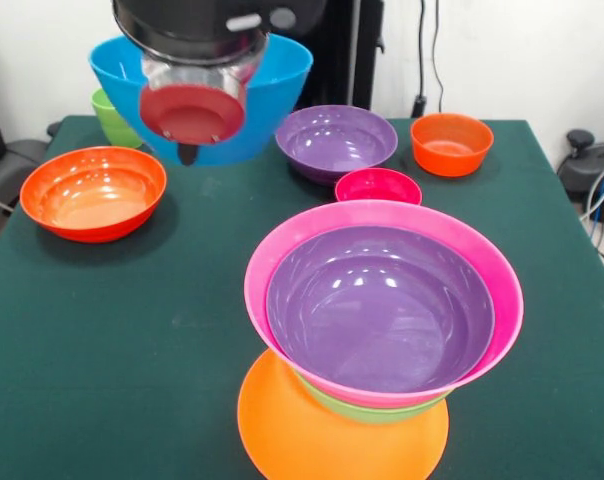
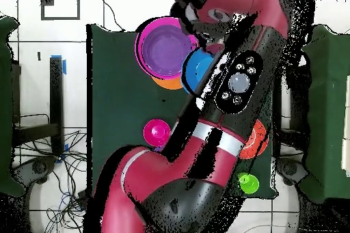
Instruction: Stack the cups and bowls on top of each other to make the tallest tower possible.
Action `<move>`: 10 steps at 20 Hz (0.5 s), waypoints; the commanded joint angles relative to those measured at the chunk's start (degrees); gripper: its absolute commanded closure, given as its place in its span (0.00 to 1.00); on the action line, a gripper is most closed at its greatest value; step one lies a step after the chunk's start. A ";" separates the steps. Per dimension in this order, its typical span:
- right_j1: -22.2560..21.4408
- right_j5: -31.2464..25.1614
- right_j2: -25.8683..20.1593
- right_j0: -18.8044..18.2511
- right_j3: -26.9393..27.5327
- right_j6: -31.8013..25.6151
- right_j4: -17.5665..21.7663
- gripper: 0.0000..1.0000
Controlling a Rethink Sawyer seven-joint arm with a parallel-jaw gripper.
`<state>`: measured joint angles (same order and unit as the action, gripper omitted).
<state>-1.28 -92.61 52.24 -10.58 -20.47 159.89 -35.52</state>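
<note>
Nearest the camera, at the bottom centre of the front view, stood the tower point(image 1: 382, 330): an upturned orange bowl point(image 1: 282, 430) as its base on the green table point(image 1: 112, 350), a green bowl point(image 1: 367, 408) showing only as a thin rim above it, then a wide pink bowl point(image 1: 272, 255) with a purple bowl point(image 1: 382, 305) nested inside.

Behind the tower sat a small magenta bowl point(image 1: 378, 186). Farther back lay a second purple bowl point(image 1: 336, 138), a small red-orange bowl point(image 1: 451, 142) at the upper right and a larger red-orange bowl point(image 1: 92, 192) at the left. The light-green cup point(image 1: 110, 117) stood at the upper left, mostly hidden.

At the top left of the frame the gripper point(image 1: 192, 110) appeared to carry a blue bowl point(image 1: 282, 75) clear of the table; whether its fingers were clamped on the rim could not be told.

The step in hand looked like bringing the blue bowl to the stack. In the overhead view the blue bowl point(image 2: 196, 71) hung just beside the tower. The next move would call for centring it over the purple bowl and lowering it level, since the stack sat off-centre on its base.
</note>
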 commanded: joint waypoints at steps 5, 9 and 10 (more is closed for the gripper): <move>8.26 -5.14 8.02 -1.37 10.68 20.47 -11.29 1.00; 10.19 -5.09 13.84 -1.92 12.50 23.34 -16.96 1.00; 10.73 -5.19 15.48 -2.17 13.15 24.07 -18.55 1.00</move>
<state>5.96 -92.65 61.68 -11.64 -12.83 164.09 -47.97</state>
